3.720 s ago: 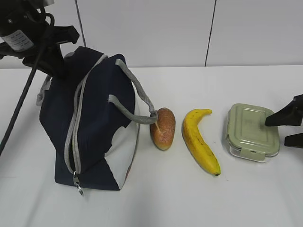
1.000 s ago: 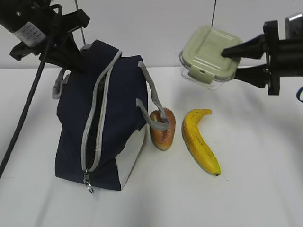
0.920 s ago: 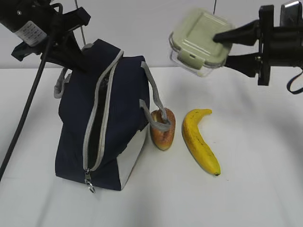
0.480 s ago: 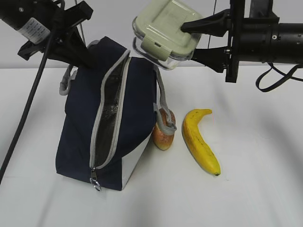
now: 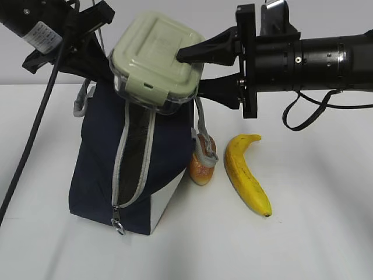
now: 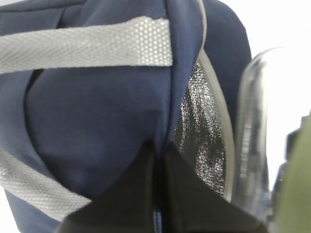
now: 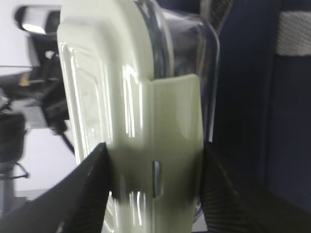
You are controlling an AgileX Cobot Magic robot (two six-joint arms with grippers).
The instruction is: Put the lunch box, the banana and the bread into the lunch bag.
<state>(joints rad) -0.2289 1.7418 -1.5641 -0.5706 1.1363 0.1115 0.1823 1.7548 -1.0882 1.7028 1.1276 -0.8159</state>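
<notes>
Over lunch bag (image 5: 131, 169) now: lunch box (image 5: 156, 60), moved left from before, held by right gripper (image 5: 195, 70) pinching lid and bottom. Bag mouth wider open. Left gripper (image 6: 158, 160) clamped tight on bag edge. Banana (image 5: 246, 172), bread (image 5: 201, 166) same spots on table.

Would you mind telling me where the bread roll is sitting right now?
In the exterior view the bread roll rests on the white table near the middle, tucked against the lunch bag's right side, with the banana just to its right.
</notes>
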